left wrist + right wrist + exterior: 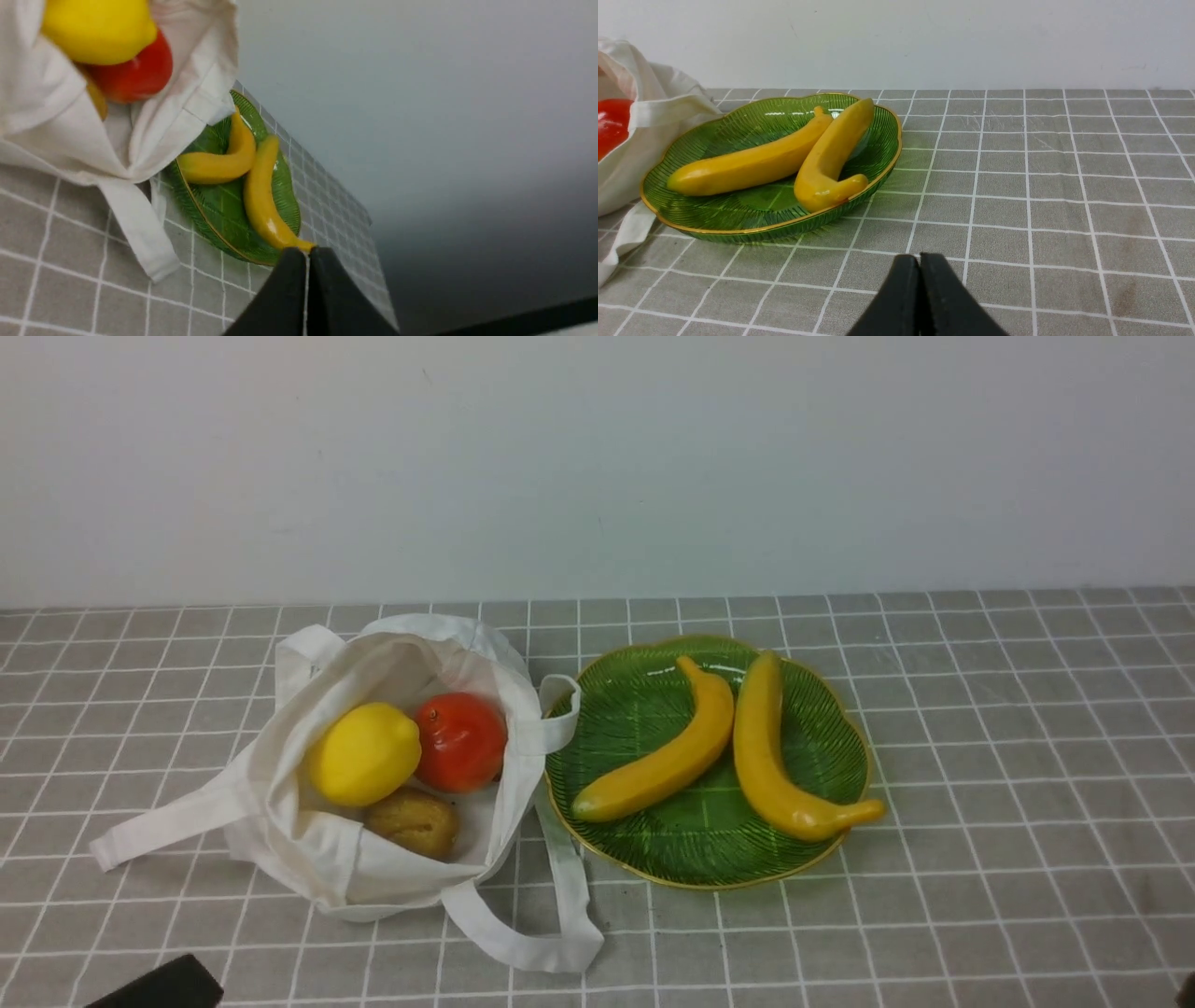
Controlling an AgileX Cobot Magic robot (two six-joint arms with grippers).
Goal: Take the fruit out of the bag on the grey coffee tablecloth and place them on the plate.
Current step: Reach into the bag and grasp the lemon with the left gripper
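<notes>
The grey coffee tablecloth [980, 728] carried the bag [308, 859] on the left, one strap loop lapping the left rim of the plate [644, 700], where two bananas [761, 747] lay. The bag's mouth gaped upward. The lemon [364, 753] sat uppermost, its long axis running near-left to far-right. The red-orange fruit [460, 741] touched it on the right, and the kiwi-like fruit [413, 821] was tucked nearer, below both. The left gripper [307, 254], jaws pressed together and empty, sat near and left of the bag, so it was probably the better-placed arm. The right gripper [919, 257], likewise closed on nothing, faced the plate. Only the front view showed all three fruit; the right wrist view caught just a red sliver, and the left wrist view showed hardly any kiwi.
</notes>
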